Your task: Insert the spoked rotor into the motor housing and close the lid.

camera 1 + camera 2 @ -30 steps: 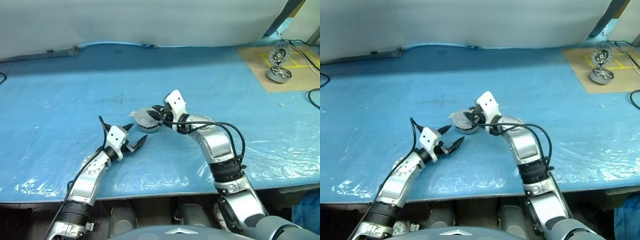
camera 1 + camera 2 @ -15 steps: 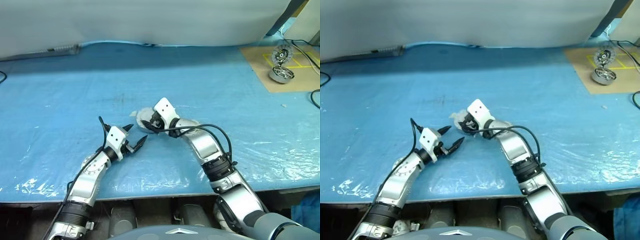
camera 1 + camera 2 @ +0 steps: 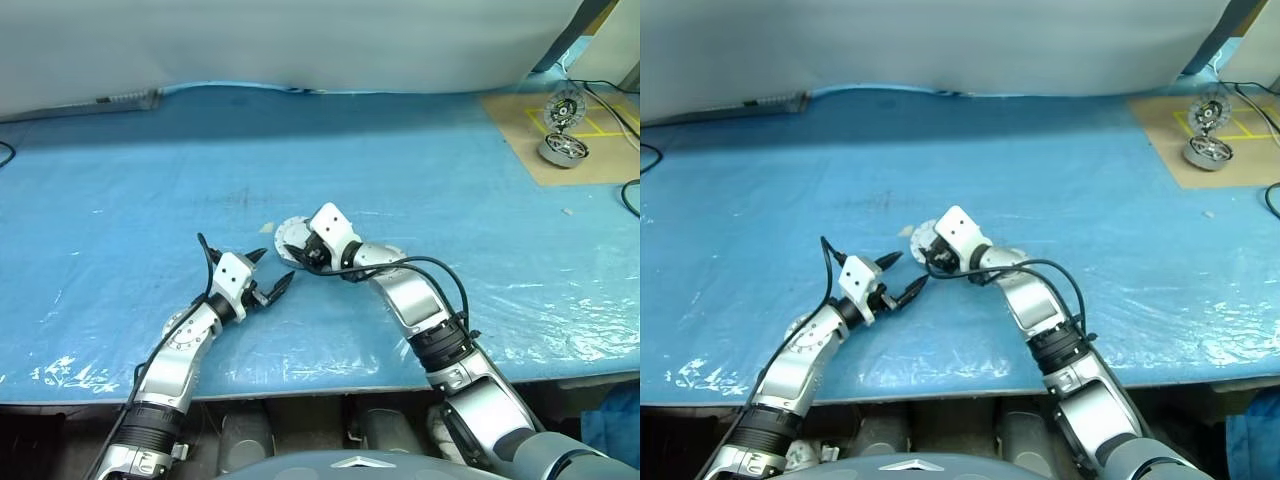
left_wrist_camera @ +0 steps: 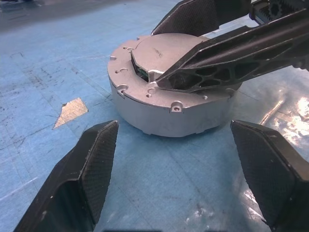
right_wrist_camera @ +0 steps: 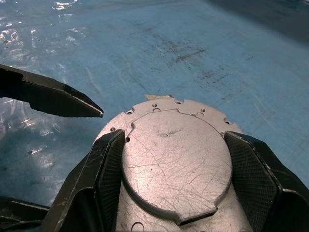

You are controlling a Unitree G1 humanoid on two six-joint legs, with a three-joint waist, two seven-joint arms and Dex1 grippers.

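- The motor housing sits flat on the blue table cover, a little left of centre in the head views, and in the left wrist view it lies in the upper middle of the picture.
- The lid lies down on top of it, silver and scratched, with a notched edge. It looks closed or nearly so, though whether it is fully seated I cannot tell. A spoked part that looks like the rotor stands on the board at the upper right of the head views, but whether there is a rotor inside the housing cannot be made out.
- The right gripper is right over the puck, and its jaws stand wide apart. In its own wrist view the two fingers flank the lid, one at the lower left and one at the lower right. In the left wrist view, the right fingers straddle the raised lid from the upper right, so this looks more like a grip than a press.
- The left gripper hovers just below and left of the housing in the head view, near it but not touching, with wide jaws and nothing between them. It points straight at the puck's side wall.
- The key relation is that the housing lies directly under the right gripper and ahead of the left, so the right arm is nearer.
- The puck is round and has no long axis, so only the downward line through the lid matters.
- Next move, as I judge it: close the right fingers on the lid to grip it.
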